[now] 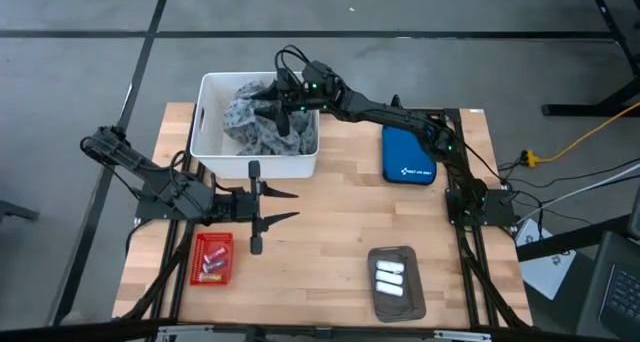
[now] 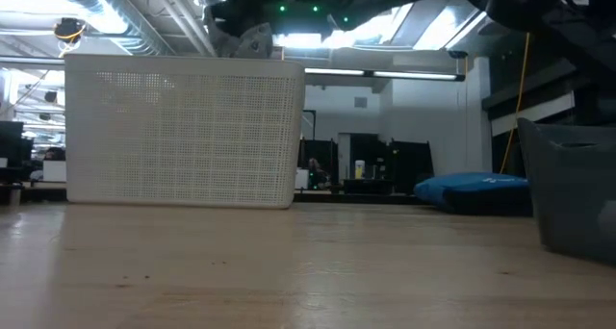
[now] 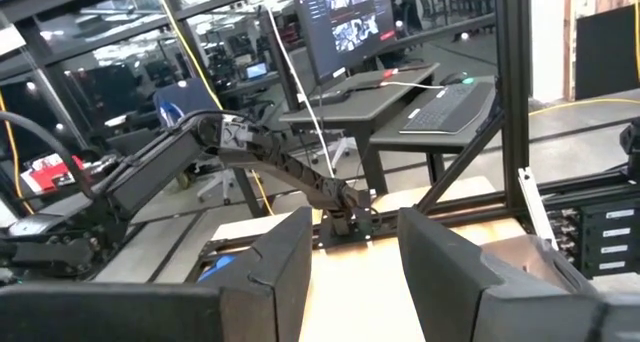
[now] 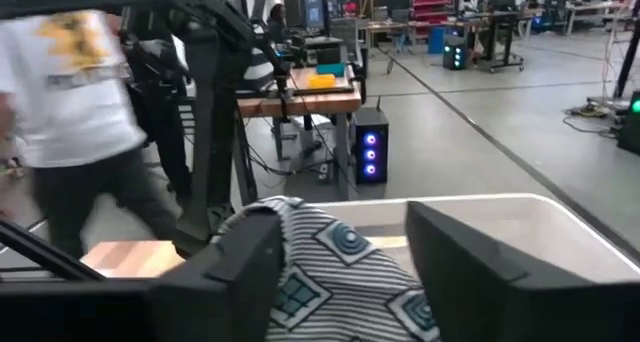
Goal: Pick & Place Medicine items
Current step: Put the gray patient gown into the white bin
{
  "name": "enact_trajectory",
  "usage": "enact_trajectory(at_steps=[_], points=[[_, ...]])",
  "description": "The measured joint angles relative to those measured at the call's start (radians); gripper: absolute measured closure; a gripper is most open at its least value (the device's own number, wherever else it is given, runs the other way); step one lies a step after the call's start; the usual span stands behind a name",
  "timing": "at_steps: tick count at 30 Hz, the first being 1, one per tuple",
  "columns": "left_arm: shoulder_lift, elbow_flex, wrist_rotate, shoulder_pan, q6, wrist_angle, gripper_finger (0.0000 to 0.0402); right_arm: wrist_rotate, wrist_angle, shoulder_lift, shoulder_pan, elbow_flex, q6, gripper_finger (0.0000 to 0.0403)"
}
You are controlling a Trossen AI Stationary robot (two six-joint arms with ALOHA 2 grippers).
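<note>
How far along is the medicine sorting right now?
Done: some medicine items lie in the red mesh basket. In hand: nothing visibly; the right gripper hangs open over the grey patterned cloth in the white bin, and the left gripper waits open. Left: three white packets sit in the grey tray.

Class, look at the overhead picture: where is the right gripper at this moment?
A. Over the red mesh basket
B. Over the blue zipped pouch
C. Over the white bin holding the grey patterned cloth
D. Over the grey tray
C: the right gripper hangs over the white bin, above the grey patterned cloth.
</note>
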Motion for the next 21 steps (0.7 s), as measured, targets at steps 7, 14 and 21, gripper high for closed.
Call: enact_trajectory(at_steps=[7,14,21], points=[[0.000,0.000,0.000,0.000,-0.001,-0.010,0.0254,0.002,-0.010,0.000,0.004,0.000,0.008,0.0111],[0.000,0.000,0.000,-0.001,-0.027,-0.049,0.0254,-0.052,-0.303,-0.036,-0.025,0.049,-0.023,0.0091],[0.000,0.000,-0.002,-0.001,-0.026,-0.054,0.0254,0.095,-0.750,-0.041,-0.029,0.212,-0.223,0.0105]])
